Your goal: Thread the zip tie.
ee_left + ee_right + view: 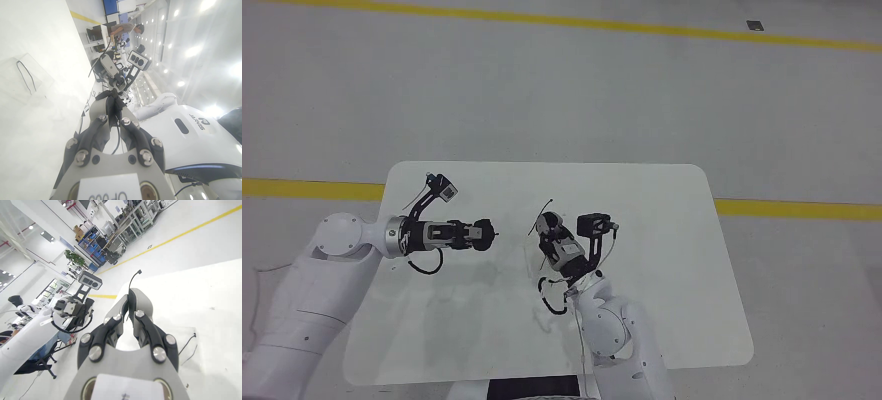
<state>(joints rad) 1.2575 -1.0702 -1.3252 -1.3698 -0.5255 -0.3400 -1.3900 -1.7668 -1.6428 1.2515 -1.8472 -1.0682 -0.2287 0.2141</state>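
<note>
Zip tie (139, 272) stands up from the right gripper (129, 298), clamped mid-strap between the pads, head uppermost, at mid-frame in the top view above the white table (662, 200). Facing it from centre left, the left gripper (113, 94) is clenched; whether it pinches anything is unclear. A second zip tie (194, 335) lies bent on a clear plastic sheet (13, 85) near the right gripper. The table's far edge lies well beyond both grippers.

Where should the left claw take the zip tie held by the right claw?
Best bet: grip the bare strap just below the head of the zip tie, where it sticks out past the right claw. Come from the side, across the strap: it is thin, and the right claw pinches it lower down.
</note>
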